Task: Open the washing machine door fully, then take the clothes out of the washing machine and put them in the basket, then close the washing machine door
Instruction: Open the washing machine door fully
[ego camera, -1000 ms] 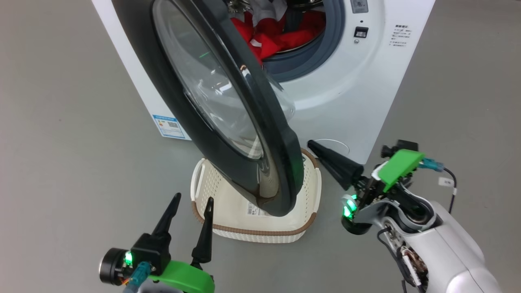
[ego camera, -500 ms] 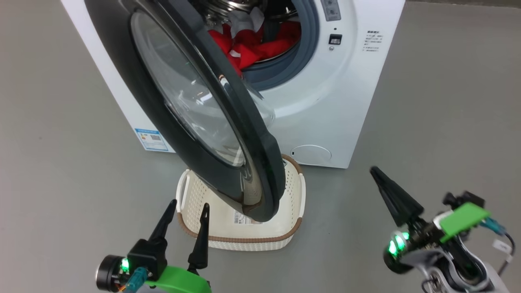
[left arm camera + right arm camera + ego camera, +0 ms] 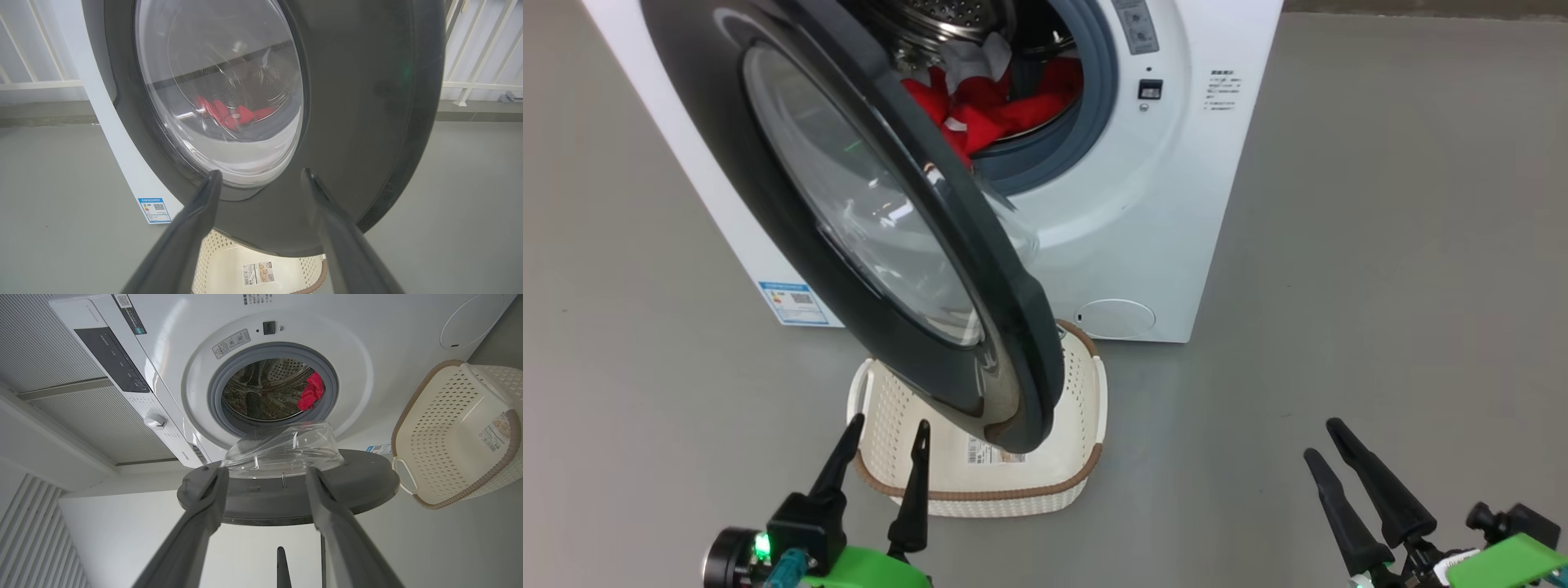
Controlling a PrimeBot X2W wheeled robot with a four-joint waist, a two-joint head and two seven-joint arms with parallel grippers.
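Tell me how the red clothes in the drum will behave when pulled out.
The clothes will probably be floppy: they lie crumpled in folds inside the washing machine, so a pinch likely lifts one fold while the rest trails. Red and white parts look bunched together, so several pieces may come out at once.

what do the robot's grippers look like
The left gripper has two long tapering black fingers on a black block with a green light, a teal plug and a green cover. The right gripper has the same fingers, a green cover, a black knob.
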